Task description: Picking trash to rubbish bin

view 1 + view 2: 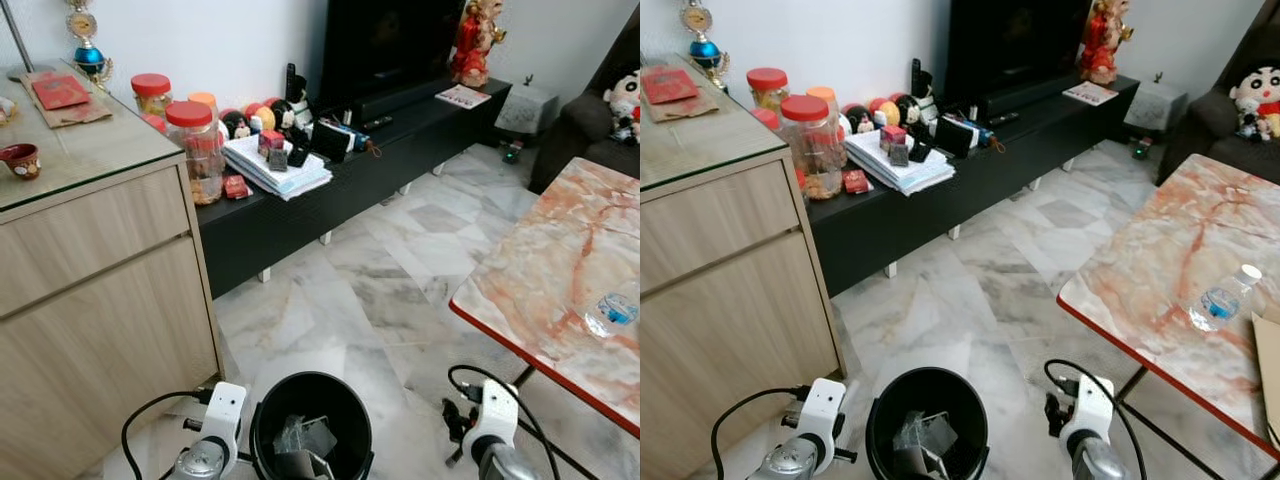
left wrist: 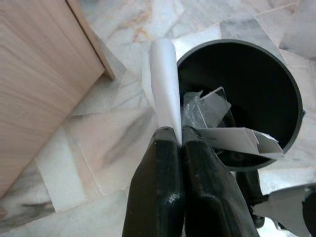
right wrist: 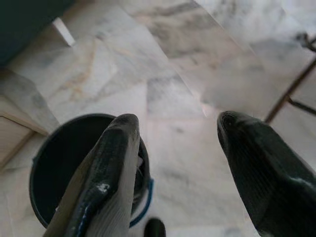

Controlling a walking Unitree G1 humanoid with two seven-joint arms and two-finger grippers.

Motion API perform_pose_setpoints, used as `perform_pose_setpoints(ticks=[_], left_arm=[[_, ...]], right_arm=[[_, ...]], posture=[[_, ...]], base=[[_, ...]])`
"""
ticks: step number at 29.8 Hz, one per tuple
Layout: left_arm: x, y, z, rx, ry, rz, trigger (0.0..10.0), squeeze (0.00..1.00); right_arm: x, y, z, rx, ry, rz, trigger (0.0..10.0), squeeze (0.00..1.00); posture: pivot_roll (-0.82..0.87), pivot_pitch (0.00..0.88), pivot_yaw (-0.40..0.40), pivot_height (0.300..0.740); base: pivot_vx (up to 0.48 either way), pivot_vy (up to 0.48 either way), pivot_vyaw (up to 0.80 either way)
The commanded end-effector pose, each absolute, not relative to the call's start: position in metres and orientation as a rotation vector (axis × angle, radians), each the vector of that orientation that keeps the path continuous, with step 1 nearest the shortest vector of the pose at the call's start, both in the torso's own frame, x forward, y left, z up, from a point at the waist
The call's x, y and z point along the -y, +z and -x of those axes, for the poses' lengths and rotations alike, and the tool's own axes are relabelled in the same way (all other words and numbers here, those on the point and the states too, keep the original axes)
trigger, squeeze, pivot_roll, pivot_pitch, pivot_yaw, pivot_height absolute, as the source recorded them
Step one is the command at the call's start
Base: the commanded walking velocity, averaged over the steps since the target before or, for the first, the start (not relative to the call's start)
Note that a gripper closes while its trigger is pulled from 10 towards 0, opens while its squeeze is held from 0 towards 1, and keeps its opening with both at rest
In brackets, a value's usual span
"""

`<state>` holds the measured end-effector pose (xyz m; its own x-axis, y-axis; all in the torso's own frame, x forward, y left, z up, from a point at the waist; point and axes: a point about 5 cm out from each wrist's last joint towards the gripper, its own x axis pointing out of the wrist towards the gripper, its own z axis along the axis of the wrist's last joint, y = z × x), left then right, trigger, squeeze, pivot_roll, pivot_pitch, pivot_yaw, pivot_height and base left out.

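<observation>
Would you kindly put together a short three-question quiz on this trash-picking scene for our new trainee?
1. True or false: the left gripper is shut on a white paper roll.
2. Where does the clear water bottle lie? A) in the black bin B) on the marble-top table C) on the floor
3. Fill in: the right gripper is ____, with nothing between its fingers.

Key: 1 true; 2 B; 3 open.

Pinched between the black fingers of the left gripper (image 2: 178, 136) is a white paper roll (image 2: 165, 86), just beside it the black bin (image 2: 276, 74) holding clear and white scraps, over grey-veined white marble floor (image 2: 98, 143) and pale wood-grain cabinet (image 2: 39, 64).
</observation>
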<state>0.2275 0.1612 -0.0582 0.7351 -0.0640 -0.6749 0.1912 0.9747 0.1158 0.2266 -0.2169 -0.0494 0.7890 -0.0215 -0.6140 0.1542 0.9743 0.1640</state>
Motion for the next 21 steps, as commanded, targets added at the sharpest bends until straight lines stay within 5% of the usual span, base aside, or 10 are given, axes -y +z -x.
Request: perform_pose_setpoints(ticks=[1,5,21], left_arm=[[-0.158,-0.055,-0.233,-0.717,-0.15,-0.19,10.0,0.0],[-0.157,-0.054,-0.234,-0.71,-0.151,-0.188,10.0,0.0],[-0.143,-0.043,-0.25,-0.653,-0.237,-0.146,10.0,0.0]], right_arm=[[0.22,-0.04,-0.239,-0.608,-0.068,-0.184,10.0,0.0],[0.218,-0.035,-0.245,-0.586,-0.046,-0.171,10.0,0.0],[0.193,-0.01,-0.277,-0.484,0.163,-0.076,10.0,0.0]], posture=[[0.11,0.0,-0.124,0.74],[0.11,0.0,-0.128,0.74],[0.11,0.0,-0.128,0.74]], base=[[0.337,0.0,0.0],[0.327,0.0,0.0],[0.0,0.0,0.0]])
